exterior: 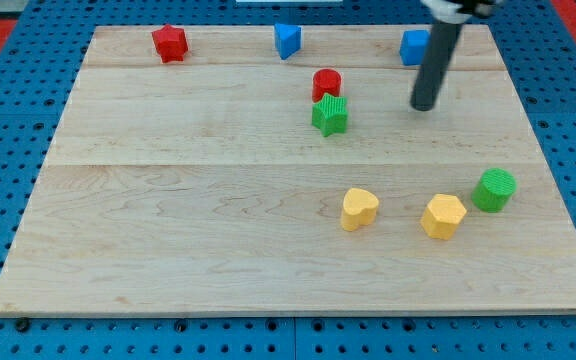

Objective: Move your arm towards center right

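My tip (pixel 424 106) rests on the wooden board (pixel 168 200) in the upper right part of the view. It stands right of the red cylinder (pixel 326 83) and the green star block (pixel 330 115), apart from both. A blue cube (pixel 413 46) sits just above and left of the rod, partly hidden by it. A green cylinder (pixel 494 189) lies well below the tip, toward the view's right edge.
A red star block (pixel 169 43) and a blue block (pixel 287 40) sit along the top edge. A yellow heart block (pixel 359 209) and a yellow hexagonal block (pixel 443 216) lie at the lower right. Blue pegboard (pixel 8 150) surrounds the board.
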`<action>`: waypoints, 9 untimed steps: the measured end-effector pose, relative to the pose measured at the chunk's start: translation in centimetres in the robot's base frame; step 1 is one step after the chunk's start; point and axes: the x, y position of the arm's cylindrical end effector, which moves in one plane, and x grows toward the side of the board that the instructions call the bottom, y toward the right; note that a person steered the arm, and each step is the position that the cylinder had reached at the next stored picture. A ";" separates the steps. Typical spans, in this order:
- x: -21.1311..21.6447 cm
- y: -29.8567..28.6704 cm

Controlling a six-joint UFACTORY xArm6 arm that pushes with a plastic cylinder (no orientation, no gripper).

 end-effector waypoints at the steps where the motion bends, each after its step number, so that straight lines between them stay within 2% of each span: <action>1: -4.9 -3.9; 3: -5.5 -0.9; 5: -5.5 -0.7; 9: -2.1 6.4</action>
